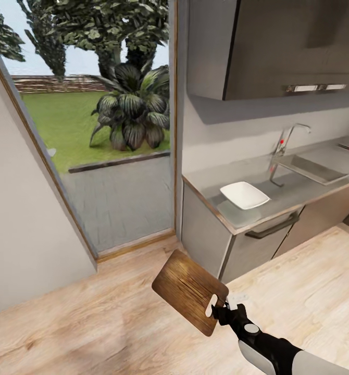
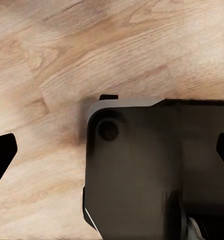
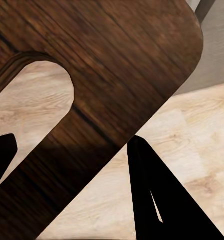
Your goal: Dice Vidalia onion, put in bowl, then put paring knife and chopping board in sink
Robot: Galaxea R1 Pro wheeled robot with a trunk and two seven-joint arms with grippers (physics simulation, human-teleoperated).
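- Dark-brown wood fills the right wrist view: the chopping board is carried in the air over the plank floor, well apart from the tabletop.
- From the head, the right tool pinches the board at its handle-slot end, at about 5 o'clock in that picture; the board's free end juts out toward 10 o'clock, tilted.
- The grip sits at one short end, so the board's weight hangs out as a lever. I judge a quick wrist turn or a sudden stop of the base could let it pivot or slip out.
- The left tool looks down at the floor and the robot's own dark base; its fingers stand wide apart with nothing between them.
- The bowl rests near the tabletop's left end, at about 2 o'clock from the board. The sink lies farther along at 3 o'clock, by the curved faucet.
- A reddish streak shows on the drainboard at the far right edge; too small to tell what it is.
- Swinging the long board toward the tabletop could clip its edge, the cabinet handle, or knock the bowl.
- I cannot make out any onion from here.
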